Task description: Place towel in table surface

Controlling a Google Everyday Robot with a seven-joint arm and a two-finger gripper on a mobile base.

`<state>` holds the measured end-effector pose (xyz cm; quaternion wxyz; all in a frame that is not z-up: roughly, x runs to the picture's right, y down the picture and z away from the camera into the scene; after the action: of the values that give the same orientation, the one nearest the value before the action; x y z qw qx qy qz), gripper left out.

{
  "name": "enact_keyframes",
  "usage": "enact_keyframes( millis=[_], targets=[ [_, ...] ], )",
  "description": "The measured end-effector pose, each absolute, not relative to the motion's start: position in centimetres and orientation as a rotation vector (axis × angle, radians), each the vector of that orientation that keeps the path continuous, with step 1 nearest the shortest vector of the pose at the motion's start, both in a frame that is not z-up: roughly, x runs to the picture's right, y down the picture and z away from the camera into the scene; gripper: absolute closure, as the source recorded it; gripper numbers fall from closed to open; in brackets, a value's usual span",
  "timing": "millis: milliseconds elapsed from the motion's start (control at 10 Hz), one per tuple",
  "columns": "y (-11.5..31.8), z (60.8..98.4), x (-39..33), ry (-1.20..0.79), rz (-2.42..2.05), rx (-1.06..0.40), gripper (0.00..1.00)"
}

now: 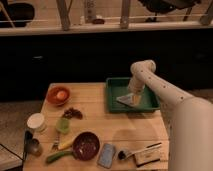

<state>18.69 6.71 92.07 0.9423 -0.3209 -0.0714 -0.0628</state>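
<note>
Hand (134, 98), fingers apart, low inside the green tray (114, 85); towel (123, 99) lies on the tray floor right by its tips, not on the tabletop (107, 125).

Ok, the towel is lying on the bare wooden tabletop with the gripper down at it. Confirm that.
Not quite. The towel lies inside the green tray, not on the bare wooden tabletop. The camera view shows it against the tray's floor. The rest holds: the gripper is down at the towel.
</note>
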Motion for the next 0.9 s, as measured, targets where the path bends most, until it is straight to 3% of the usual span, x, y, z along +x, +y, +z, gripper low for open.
enact_keyframes(
  millis=[700,800,900],
  targets=[
    [9.0,94.3,18.5,-0.176,-0.131,-0.696,0.22],
    [9.2,94.6,18.4,-0.181,-0.130,-0.696,0.27],
    [9.3,95.3,18.4,-0.191,-0.129,-0.698,0.41]
  ],
)
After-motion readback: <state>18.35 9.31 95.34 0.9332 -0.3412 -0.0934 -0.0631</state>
